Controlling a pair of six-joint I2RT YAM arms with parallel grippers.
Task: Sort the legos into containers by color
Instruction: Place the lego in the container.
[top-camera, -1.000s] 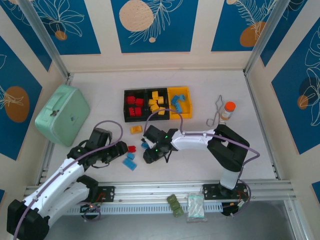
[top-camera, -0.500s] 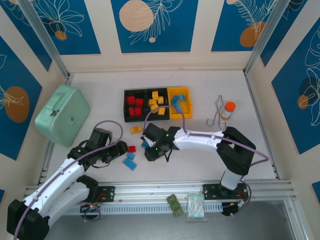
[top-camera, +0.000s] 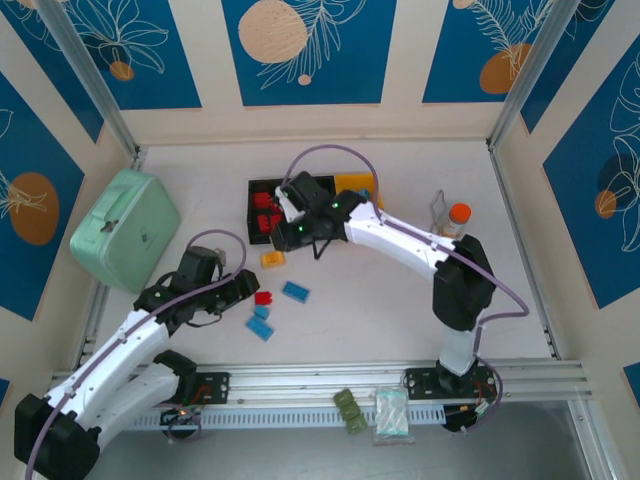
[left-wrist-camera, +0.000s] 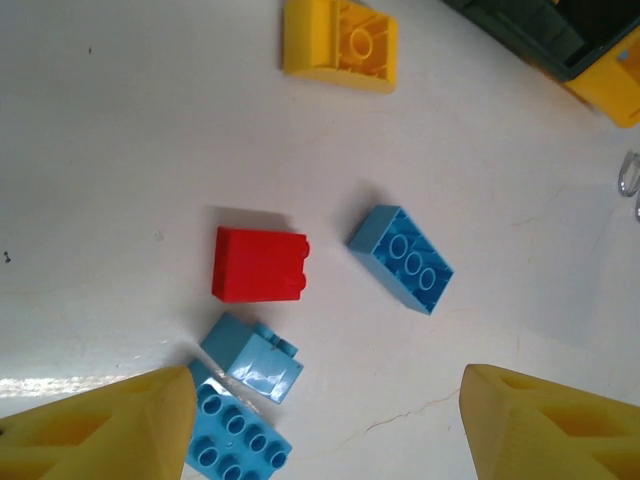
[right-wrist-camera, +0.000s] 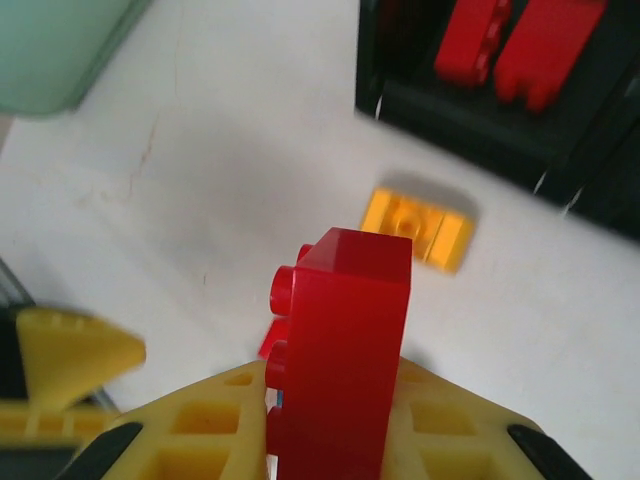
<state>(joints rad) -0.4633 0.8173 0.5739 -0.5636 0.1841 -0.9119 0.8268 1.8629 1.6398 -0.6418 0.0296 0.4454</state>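
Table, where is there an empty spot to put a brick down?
Bare table lies between the blue brick and the right arm's base, and between the green case and the bins. It is crowded by the left gripper, where loose bricks cluster.

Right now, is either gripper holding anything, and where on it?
The right gripper is shut on a red lego, pinched at the end nearest its wrist camera. The left gripper is open, holding nothing.
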